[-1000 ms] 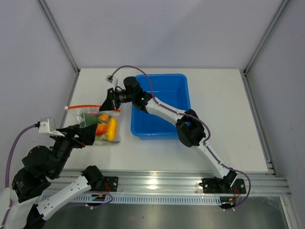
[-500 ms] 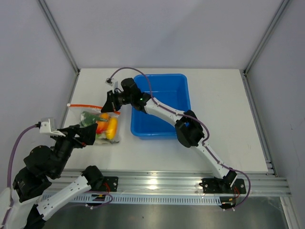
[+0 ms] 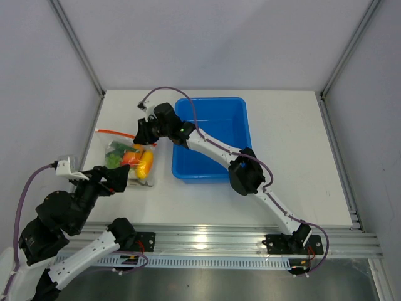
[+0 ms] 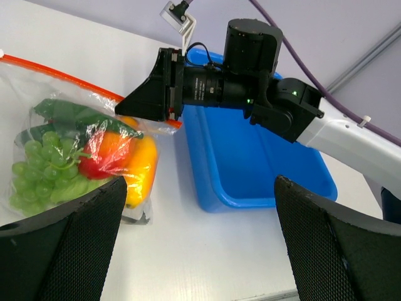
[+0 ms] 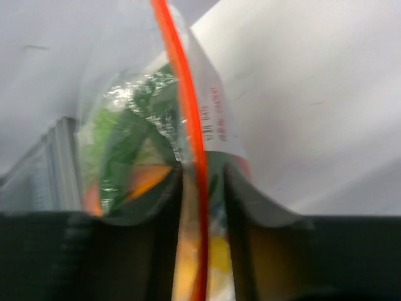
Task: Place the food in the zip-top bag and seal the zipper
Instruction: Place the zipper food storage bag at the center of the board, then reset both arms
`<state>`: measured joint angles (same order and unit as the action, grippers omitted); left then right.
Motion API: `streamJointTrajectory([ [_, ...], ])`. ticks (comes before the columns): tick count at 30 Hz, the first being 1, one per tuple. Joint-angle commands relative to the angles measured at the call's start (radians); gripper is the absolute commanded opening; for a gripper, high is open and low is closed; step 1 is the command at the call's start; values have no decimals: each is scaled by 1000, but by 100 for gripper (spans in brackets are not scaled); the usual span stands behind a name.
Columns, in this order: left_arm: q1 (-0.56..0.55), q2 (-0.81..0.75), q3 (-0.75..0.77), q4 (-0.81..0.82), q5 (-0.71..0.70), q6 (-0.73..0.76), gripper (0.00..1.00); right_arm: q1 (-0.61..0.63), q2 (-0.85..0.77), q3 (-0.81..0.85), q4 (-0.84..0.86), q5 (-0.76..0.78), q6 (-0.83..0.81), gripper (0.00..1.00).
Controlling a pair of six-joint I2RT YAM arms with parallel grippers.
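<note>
On the table (image 3: 294, 144): one zip-top bag (image 3: 116, 140), one blue bin (image 3: 235, 125).

zip-top bag (image 4: 53, 88) cut by top edge; zipper (image 5: 188, 113) blurred; food (image 5: 125, 147) indistinct.

right claw (image 5: 202, 179): two dark fingers (image 5: 164, 251) narrowly parted, one on each side of the zipper
zipper (image 5: 188, 106): orange-red strip running lengthwise through the gap between the fingers, with a sliver of space on both sides
zip-top bag (image 5: 213, 119): clear, crinkled film with red print beside the strip
food (image 5: 131, 135): green pieces, with orange and yellow ones closer to the claw, all blurred through the film
worktop (image 5: 313, 94): white, behind the bag
</note>
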<state>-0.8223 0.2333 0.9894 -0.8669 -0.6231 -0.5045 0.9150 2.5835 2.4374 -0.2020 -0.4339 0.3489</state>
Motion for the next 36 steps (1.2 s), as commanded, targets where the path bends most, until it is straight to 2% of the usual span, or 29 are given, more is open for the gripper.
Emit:
streamJointTrajectory([
  [1, -1, -20, 6, -27, -4, -23, 99, -2, 52, 100, -63, 110, -41, 39],
  [3, -3, -25, 11, -43, -7, -29, 99, -16, 67, 127, -66, 124, -36, 48],
  [4, -1, -31, 12, -47, -7, -32, 99, -18, 69, 136, -65, 132, -37, 63],
  [6, -1, -34, 15, -60, -6, -42, 99, -27, 58, 140, -63, 161, -47, 79],
  [7, -1, -37, 12, -63, -3, -45, 99, -28, 50, 144, -62, 170, -57, 95],
  [8, -1, -38, 11, -64, -3, -49, 99, -28, 43, 152, -69, 196, -71, 98],
  [15, -3, -38, 20, -89, 2, -66, 99, -54, -52, 189, -94, 267, -122, 99],
  [23, -1, -43, 8, -115, 22, -111, 100, -68, -203, 137, -161, 314, -185, 99],
  [27, -1, -46, -23, -127, 31, -140, 100, -61, -301, 30, -195, 353, -157, 100],
  [31, -1, 9, -34, -169, 42, -196, 99, -28, -436, -197, -208, 428, -157, 99],
  [36, -3, 96, -81, -91, 183, -220, 100, 19, -659, -464, -195, 526, -162, 99],
])
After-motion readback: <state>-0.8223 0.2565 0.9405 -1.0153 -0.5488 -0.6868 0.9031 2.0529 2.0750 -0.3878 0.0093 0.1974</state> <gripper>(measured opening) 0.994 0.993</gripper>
